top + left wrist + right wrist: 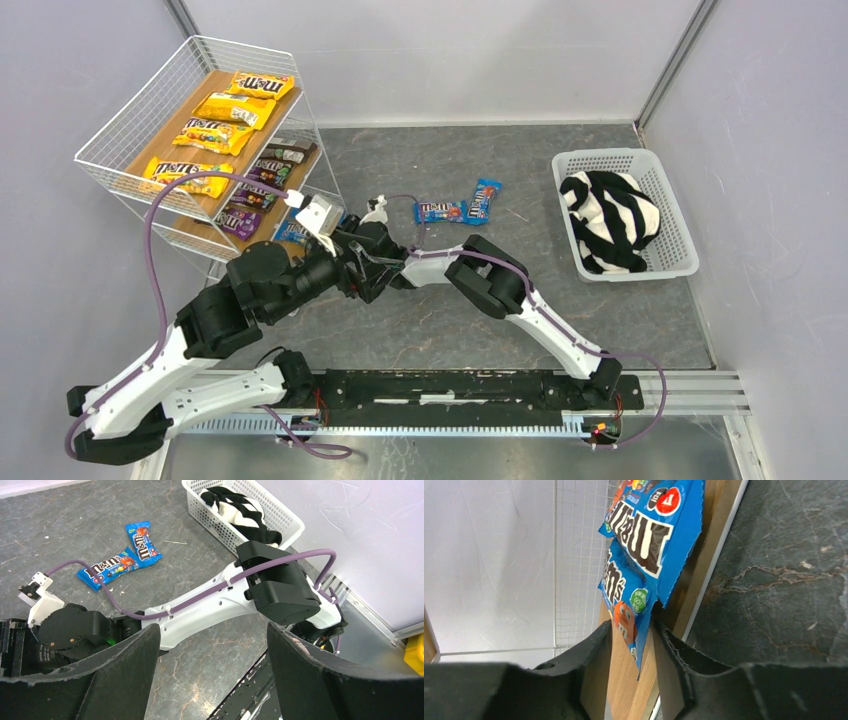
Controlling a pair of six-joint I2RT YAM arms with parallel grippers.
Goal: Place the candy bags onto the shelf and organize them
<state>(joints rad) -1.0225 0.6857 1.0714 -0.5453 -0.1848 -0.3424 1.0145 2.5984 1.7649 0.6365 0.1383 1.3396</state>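
Right gripper [631, 630]: jaws narrowly apart, straddling the near end of a blue bag [624, 612]. Whether they actually pinch it cannot be told from the right wrist view. This bag lies on the lowest board [624, 687] of the shelf [112, 128], partly under a second blue bag [656, 525]. Its long axis runs away from the jaws, roughly parallel to the white rail at the board's edge, with the print facing up and reading sideways. Left gripper [212, 645]: jaws wide apart, nothing between them, held above the table [560, 320] beside the right arm. Yellow bags [215, 135] occupy the top board and dark bags [262, 175] the middle one, in rows. Two loose blue bags remain on the table, well apart from the shelf. One [440, 211] lies left to right in the overhead view; the other [485, 199] is angled more steeply, and their near ends meet or almost meet. Handling assessment: the packets look light, thin and glossy, so they are likely to be slippery and to flex under load, with loose contents that shift. The crimped end seam is judged the soundest hold, being flat, firm and clear of the candy. A hold across the middle risks crushing the contents or letting the film slide out. Held by one end, a packet should droop along its length, and on the slanted boards it may creep downhill.
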